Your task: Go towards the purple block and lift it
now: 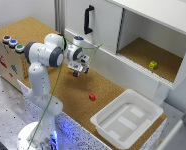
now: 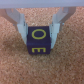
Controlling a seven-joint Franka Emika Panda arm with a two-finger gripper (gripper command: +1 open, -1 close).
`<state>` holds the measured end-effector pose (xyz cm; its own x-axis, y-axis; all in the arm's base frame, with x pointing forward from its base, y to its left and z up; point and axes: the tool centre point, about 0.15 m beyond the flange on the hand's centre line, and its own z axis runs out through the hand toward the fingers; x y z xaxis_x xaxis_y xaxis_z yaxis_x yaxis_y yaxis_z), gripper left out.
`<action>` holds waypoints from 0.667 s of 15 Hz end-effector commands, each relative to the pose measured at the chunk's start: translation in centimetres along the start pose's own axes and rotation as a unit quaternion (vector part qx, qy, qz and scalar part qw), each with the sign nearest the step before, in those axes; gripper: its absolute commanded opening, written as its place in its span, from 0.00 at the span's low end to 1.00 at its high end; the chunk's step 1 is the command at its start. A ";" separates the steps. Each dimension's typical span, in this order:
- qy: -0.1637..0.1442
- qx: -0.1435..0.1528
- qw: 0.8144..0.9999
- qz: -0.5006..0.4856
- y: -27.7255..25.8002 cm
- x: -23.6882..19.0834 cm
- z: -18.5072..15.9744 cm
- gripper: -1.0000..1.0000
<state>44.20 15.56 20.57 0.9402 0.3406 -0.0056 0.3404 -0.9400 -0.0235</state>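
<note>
End effector [image 1: 76,73]: low over the cork table [image 1: 68,95], fingers pointing down; jaws set narrow, one finger on each side of the block.
Purple block [image 2: 39,40]: directly between the fingers [image 2: 20,25], resting on the table; yellow letters on its faces.
Contact: the fingers look to be touching or almost touching the block's sides; the wrist view is too soft to say which.
Key relation: block is centred in the jaws, so I judge a straight rise is what remains.
Red cube [image 1: 92,97]: well apart, toward the white tub [image 1: 127,121].
</note>
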 end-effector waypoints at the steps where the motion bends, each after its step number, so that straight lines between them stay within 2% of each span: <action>1: 0.041 0.001 0.999 0.031 -0.4 -1.4 -3.1 0.00; 3: 0.055 0.004 0.998 0.040 0.2 -1.7 -4.4 0.00; 8: 0.064 0.001 0.995 0.076 3.6 -3.3 -6.8 0.00; 10: 0.068 -0.017 0.994 0.087 4.7 -3.9 -7.8 0.00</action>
<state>44.21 13.32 25.69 0.9739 0.2186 0.0603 0.2195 -0.9756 -0.0078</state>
